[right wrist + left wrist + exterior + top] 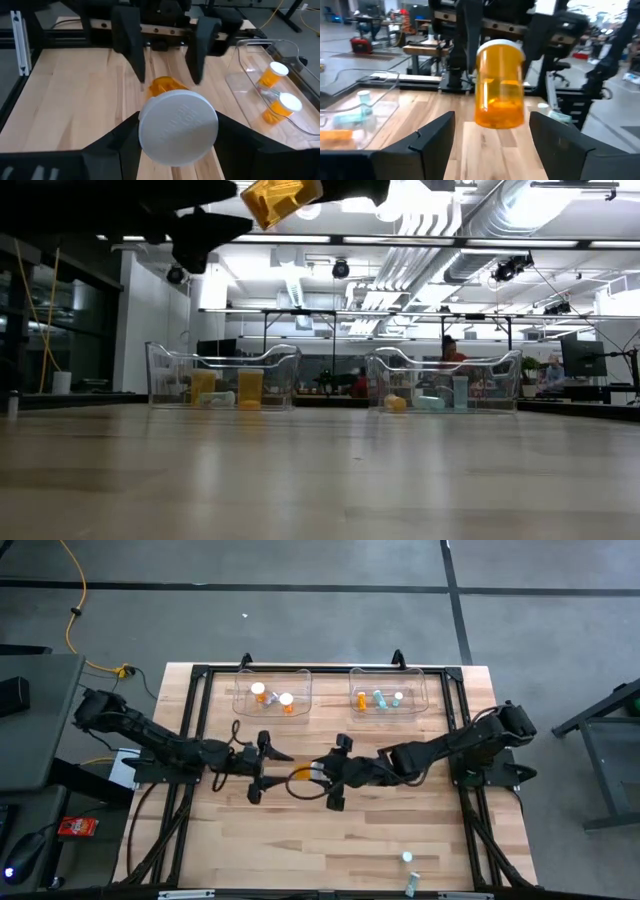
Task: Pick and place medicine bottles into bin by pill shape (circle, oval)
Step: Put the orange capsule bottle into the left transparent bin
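Observation:
An orange medicine bottle [300,776] with a white cap hangs in the air over the table's middle, lying roughly level between my two grippers. My right gripper [177,131] is shut on its cap end. My left gripper [495,132] faces it from the table's left and is open. Its fingers [432,137] stand on either side of the orange body [500,95] with a gap on both sides. In the low view the bottle [280,200] shows high above the tabletop. My right gripper pinches the white cap [147,135] by its rim between the two fingers. The fingers come from the table's right, slanting slightly down, and lie along the bottle. The bottle is lifted clear, and its orange body [162,86] points toward my left gripper.
Two clear trays stand at the far edge. The left tray [272,692] holds two orange bottles; the right tray [388,692] holds an orange and pale teal ones. Two more small bottles [408,858] lie near the table's front edge at the right.

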`<move>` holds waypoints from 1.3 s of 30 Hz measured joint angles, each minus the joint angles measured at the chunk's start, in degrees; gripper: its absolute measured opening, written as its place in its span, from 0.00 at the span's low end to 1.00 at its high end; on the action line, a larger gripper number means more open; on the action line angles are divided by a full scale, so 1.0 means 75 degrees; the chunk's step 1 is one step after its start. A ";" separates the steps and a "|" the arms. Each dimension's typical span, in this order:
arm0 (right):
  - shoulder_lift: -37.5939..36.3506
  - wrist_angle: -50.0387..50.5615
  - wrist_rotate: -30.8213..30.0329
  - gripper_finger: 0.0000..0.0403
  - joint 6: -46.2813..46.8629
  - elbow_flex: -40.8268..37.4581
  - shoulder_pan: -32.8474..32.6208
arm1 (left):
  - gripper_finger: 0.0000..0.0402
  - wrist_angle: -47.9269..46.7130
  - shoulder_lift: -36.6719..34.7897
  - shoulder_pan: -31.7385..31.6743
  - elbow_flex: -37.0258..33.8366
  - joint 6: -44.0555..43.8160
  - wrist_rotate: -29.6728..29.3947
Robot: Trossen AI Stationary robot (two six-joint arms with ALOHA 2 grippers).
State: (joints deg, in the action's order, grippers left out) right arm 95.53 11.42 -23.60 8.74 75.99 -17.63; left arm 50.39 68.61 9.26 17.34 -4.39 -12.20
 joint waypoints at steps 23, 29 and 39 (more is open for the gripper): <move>0.0012 -0.0318 0.0582 0.47 -0.0374 0.0000 -0.0003 | 0.64 0.0012 0.1415 0.0026 0.1286 0.0076 0.0768; 0.0012 -0.0312 0.0630 0.47 -0.0374 0.0000 -0.0003 | 0.63 0.0003 0.1415 0.0028 0.1280 0.0076 0.0759; 0.0012 -0.0352 0.0632 0.47 -0.0424 0.0000 -0.0003 | 0.50 0.0005 0.1412 0.0022 0.1280 0.0085 0.0744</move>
State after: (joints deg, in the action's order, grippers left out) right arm 95.61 8.78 -18.86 5.56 75.99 -17.65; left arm 50.43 79.20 9.42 26.94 -3.75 -6.62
